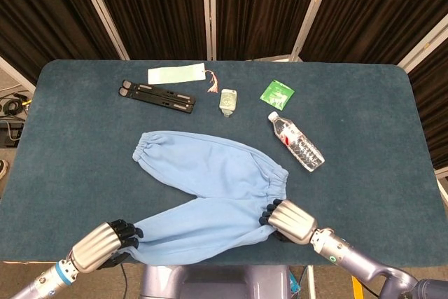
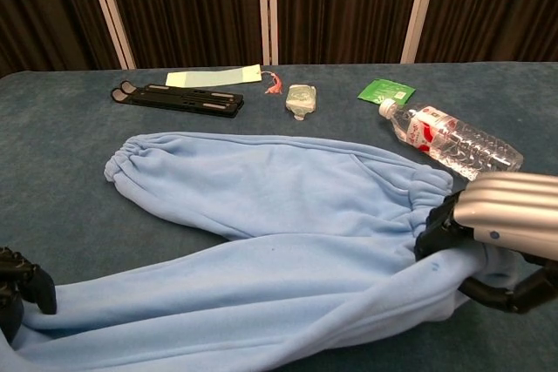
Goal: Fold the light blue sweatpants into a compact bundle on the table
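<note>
The light blue sweatpants (image 1: 210,180) (image 2: 279,241) lie spread on the dark blue table (image 1: 364,117), both legs pointing left. My left hand (image 1: 101,244) (image 2: 19,289) grips the cuff end of the near leg at the table's front edge. At the waistband end, my right hand (image 1: 288,220) (image 2: 493,233) grips the fabric, its fingers curled into the cloth. The far leg's cuff (image 1: 142,148) (image 2: 122,161) lies free on the table.
A plastic water bottle (image 1: 296,141) (image 2: 449,141) lies right of the waistband. Behind the pants sit a black folding stand (image 1: 157,96), a pale green tag (image 1: 176,73), a small clear pouch (image 1: 228,101) and a green packet (image 1: 277,92).
</note>
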`<state>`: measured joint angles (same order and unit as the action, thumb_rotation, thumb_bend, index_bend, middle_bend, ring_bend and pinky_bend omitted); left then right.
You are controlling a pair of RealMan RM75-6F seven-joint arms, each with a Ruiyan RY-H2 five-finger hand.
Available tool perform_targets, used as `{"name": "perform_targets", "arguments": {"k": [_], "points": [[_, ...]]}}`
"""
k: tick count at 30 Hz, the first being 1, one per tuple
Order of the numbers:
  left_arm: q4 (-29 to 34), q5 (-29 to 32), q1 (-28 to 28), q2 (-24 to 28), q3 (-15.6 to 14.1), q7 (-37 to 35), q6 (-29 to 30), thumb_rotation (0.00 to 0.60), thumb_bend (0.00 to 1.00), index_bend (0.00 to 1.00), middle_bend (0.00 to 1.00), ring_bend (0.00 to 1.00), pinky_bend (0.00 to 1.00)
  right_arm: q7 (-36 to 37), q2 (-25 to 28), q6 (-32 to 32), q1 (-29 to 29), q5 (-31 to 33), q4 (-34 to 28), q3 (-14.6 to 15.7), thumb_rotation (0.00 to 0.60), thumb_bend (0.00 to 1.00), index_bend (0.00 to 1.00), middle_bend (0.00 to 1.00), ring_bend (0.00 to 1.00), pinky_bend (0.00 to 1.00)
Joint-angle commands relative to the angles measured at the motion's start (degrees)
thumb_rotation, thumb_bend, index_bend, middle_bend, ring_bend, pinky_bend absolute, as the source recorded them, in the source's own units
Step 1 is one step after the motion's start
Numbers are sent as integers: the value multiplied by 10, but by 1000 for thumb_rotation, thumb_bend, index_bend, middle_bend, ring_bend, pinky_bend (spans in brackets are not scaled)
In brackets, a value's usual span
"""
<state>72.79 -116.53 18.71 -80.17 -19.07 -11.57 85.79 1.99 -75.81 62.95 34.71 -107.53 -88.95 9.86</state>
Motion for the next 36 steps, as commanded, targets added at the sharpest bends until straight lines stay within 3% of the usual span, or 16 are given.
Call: {"name": "perform_targets", "arguments": {"k": [1,10,16,22,30,36], "points": [[15,-6,1,9,-12,-16,-2,600,557,600,329,335,398,2,17,8,3,-22,-18,17,600,542,631,580,450,446],[33,-22,-1,19,-25,-19,6,600,557,603,330,335,398,-3,39,10,6,-47,-42,36,600,548,633,585,451,446],[44,6,-9,15,-2,-19,13,600,556,612,330,336,398,2,43,15,-1,-34,-47,33,600,555,635,586,453,446],[99,86,7,24,55,18,-42,600,557,605,330,336,398,16,36,-15,0,52,-60,-9,600,553,632,583,452,445],[202,231,46,35,153,130,-149,600,556,591,288,312,375,11,19,-76,15,202,-77,-85,600,532,686,525,452,399],[217,308,75,26,210,190,-192,600,556,592,269,295,366,-20,-8,-101,27,295,-62,-132,600,535,690,504,446,378]]}}
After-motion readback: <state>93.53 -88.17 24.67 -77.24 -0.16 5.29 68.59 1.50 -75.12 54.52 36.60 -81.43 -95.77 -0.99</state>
